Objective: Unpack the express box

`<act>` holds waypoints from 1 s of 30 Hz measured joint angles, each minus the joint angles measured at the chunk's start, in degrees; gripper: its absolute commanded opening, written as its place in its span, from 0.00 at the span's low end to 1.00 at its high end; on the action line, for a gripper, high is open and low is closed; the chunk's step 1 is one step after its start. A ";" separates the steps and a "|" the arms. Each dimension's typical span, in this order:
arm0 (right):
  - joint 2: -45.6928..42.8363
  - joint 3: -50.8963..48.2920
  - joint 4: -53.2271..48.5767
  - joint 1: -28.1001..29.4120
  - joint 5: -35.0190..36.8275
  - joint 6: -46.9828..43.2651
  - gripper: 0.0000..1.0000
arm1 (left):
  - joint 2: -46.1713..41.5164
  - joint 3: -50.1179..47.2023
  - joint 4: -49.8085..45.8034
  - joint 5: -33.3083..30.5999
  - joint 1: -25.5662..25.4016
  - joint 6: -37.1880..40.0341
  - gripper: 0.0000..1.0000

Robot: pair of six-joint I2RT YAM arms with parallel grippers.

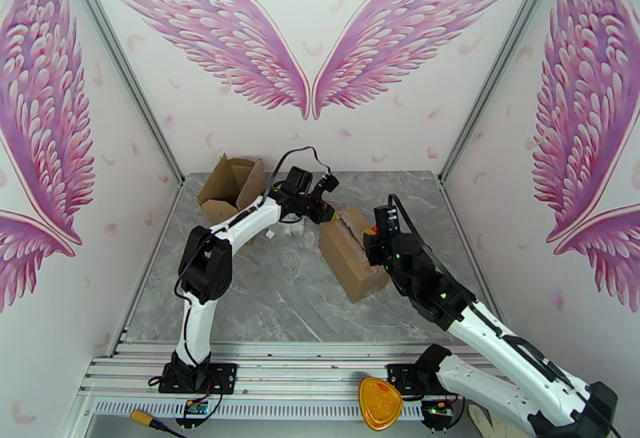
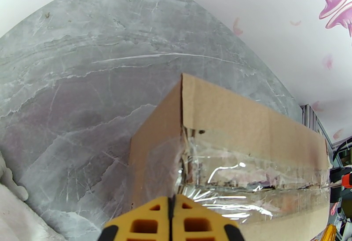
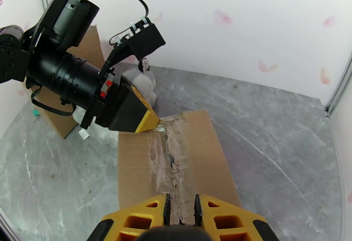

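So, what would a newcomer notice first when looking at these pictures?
The big pink wings on the back wall strike first. Then the taped box mid-table: the shut left gripper is at the far end of its torn tape seam, the right gripper at the near end. An open box stands in the far left corner.

Robot lab test booth, not a home: small cell w/ white walls (image 1: pixel 312 0) printed w/ pink wings (image 1: pixel 216 24), alu frame posts (image 1: pixel 120 64) at corners, grey marble-look tabletop (image 1: pixel 280 296), 2 arms, left (image 1: pixel 240 228) & right (image 1: pixel 480 328), bolted to slotted alu rail (image 1: pixel 304 368) at near edge.
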 measured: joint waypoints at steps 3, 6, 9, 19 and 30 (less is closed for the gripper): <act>-0.85 -0.46 -0.07 0.00 0.02 0.02 0.00 | -0.11 -0.20 0.35 -0.07 0.00 -0.04 0.00; -1.64 -0.59 -1.36 0.00 0.17 0.31 0.00 | -0.26 -0.42 0.57 -0.09 0.02 -0.24 0.00; -2.99 -0.79 -1.90 0.00 0.26 0.85 0.00 | -0.33 -0.50 0.57 -0.02 0.02 -0.63 0.00; -7.56 -1.51 -6.32 0.00 0.42 2.36 0.00 | -0.46 -0.85 1.09 0.17 0.07 -1.29 0.00; -8.22 -1.49 -14.75 0.00 1.38 1.40 0.00 | -1.07 -2.43 4.85 -4.83 3.10 -2.43 0.00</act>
